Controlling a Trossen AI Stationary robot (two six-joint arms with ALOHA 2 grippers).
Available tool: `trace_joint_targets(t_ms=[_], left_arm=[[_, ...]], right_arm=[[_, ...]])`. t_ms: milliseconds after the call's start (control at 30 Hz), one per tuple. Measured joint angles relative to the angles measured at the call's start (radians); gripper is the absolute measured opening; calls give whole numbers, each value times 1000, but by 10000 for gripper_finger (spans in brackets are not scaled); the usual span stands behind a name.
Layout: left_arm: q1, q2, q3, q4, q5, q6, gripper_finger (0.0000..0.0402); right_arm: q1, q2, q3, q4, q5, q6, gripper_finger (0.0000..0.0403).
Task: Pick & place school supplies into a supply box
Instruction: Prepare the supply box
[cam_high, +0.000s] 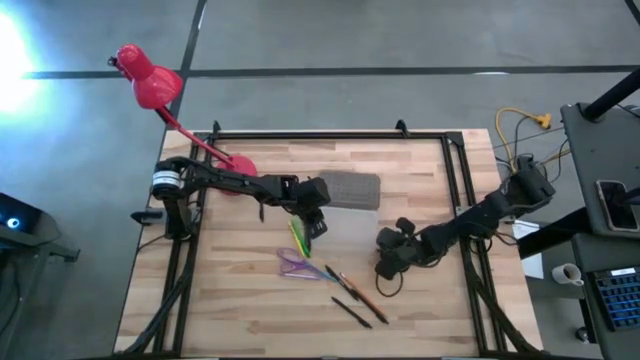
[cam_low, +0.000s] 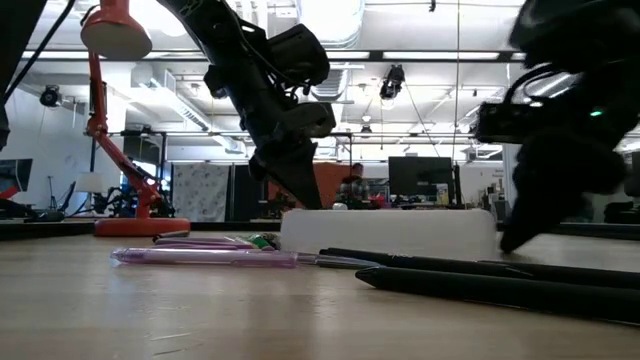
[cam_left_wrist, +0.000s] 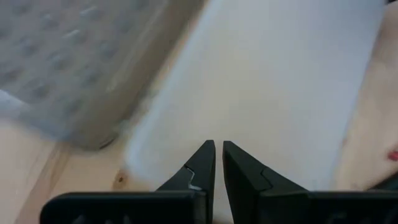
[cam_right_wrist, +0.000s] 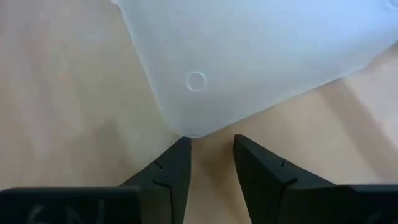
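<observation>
The translucent supply box (cam_high: 355, 225) stands open mid-table, also in the low view (cam_low: 390, 232). Its grey dotted lid (cam_high: 350, 188) lies along its far side. My left gripper (cam_high: 315, 218) is shut at the box's left end (cam_left_wrist: 261, 93) and points down. My right gripper (cam_high: 390, 258) is open a little at the box's near right corner (cam_right_wrist: 186, 127). Green and yellow pencils (cam_high: 298, 238), purple scissors (cam_high: 295, 265) and orange and black pens (cam_high: 352, 292) lie flat on the table, near and left of the box. My left gripper points down over the box's left end with shut fingertips; I cannot tell whether they touch it. My right gripper comes slanting down from the table's right; the box's corner sits just ahead of one fingertip (cam_right_wrist: 180, 152), and I cannot tell whether they touch.
A red desk lamp (cam_high: 150, 80) stands with its base (cam_high: 235, 163) at the far left of the table, behind my left arm. A black frame rail (cam_high: 330, 135) runs along the table's edges. The pens (cam_low: 480, 278) and scissors (cam_low: 200, 257) lie between the box and the near edge.
</observation>
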Motion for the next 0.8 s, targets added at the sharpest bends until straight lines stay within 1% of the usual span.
trace_joint_targets(t_ms=[100, 167, 300, 467, 633, 800], left_arm=[[-2, 1, 1, 10, 7, -3, 15], [-2, 1, 8, 22, 7, -7, 15], [-1, 1, 25, 29, 0, -8, 15], [-2, -11, 70, 34, 6, 15, 15], [-2, -18, 127, 33, -14, 45, 15], [2, -20, 145, 31, -45, 46, 15]], right_arm=[[-4, -13, 27, 4, 27, -27, 114], [-1, -29, 60, 15, 27, -55, 114], [-1, -59, 113, -3, 48, -145, 114], [-2, -118, 147, -163, 169, -137, 114], [-19, -216, 161, -162, 287, -236, 114], [-84, -290, 188, -144, 309, -357, 114]])
